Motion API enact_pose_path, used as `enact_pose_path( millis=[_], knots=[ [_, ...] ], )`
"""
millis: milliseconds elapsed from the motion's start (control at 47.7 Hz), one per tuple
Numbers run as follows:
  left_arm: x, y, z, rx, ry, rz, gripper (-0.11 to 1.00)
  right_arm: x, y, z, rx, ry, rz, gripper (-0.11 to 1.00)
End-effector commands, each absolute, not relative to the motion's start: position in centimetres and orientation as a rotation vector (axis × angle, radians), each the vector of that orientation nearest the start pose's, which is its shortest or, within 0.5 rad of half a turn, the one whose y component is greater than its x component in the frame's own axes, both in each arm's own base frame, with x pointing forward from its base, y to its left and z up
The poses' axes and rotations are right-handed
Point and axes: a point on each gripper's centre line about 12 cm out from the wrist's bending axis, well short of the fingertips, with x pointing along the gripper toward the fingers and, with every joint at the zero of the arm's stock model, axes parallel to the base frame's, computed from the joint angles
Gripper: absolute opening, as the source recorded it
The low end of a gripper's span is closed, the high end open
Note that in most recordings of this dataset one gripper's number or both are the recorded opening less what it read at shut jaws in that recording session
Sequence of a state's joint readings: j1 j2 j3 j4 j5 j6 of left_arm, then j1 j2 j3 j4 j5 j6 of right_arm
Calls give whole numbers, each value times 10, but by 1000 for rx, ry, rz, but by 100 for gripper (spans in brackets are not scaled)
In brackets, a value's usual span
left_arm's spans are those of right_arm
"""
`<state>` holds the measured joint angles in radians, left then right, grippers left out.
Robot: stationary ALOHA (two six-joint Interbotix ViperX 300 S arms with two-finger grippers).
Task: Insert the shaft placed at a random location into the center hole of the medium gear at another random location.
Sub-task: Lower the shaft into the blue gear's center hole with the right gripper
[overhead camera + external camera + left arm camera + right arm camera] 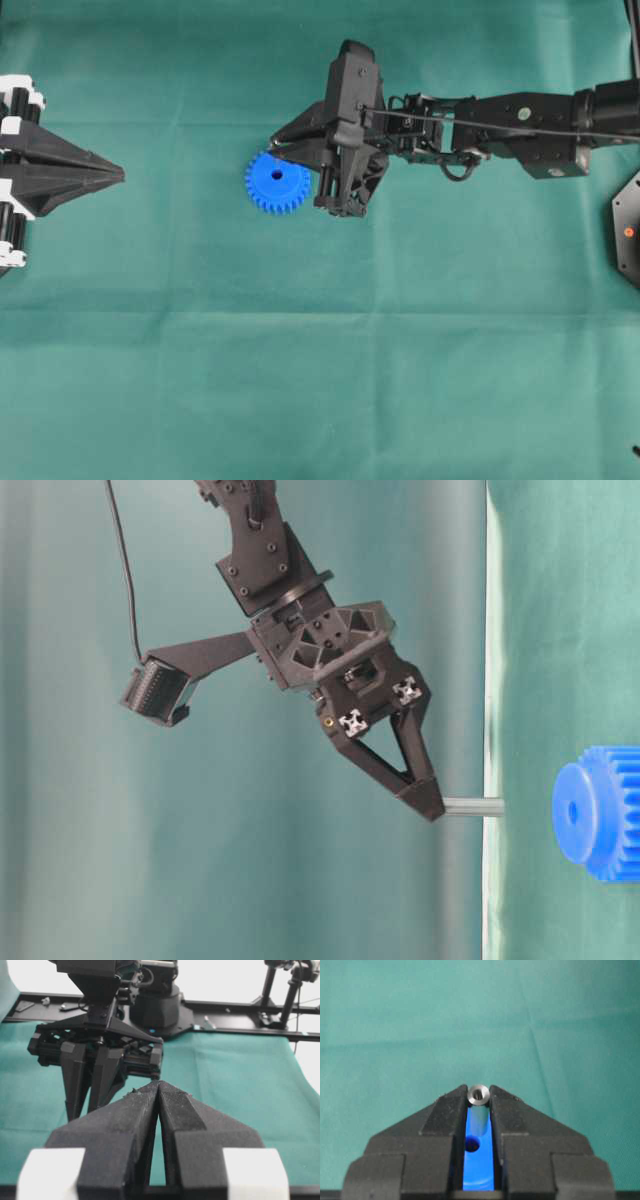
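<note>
Now the shaft (479, 1105) is clamped by the right gripper (479, 1097) above the medium gear (277, 182), apparently apart from its center hole (472, 1146); the left gripper (118, 176) is kept closed, far left.

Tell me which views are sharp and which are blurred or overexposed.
Overhead: even light, sharp gear. Table-level: sharp shaft, hazy cloth backdrop. Left wrist: background above the cloth blown out white. Right wrist: shaft tip crisp, gear and near end effector bodies soft.
</note>
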<state>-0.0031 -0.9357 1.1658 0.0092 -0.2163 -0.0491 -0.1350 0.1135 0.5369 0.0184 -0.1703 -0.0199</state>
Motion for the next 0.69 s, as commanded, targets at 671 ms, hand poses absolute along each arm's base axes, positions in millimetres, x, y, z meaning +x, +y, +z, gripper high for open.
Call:
enact_pose_path(
  millis=[671],
  knots=[
    [207, -1, 291, -40, -6, -6, 0, 450, -57, 149, 44, 502, -133, 14]
  ],
)
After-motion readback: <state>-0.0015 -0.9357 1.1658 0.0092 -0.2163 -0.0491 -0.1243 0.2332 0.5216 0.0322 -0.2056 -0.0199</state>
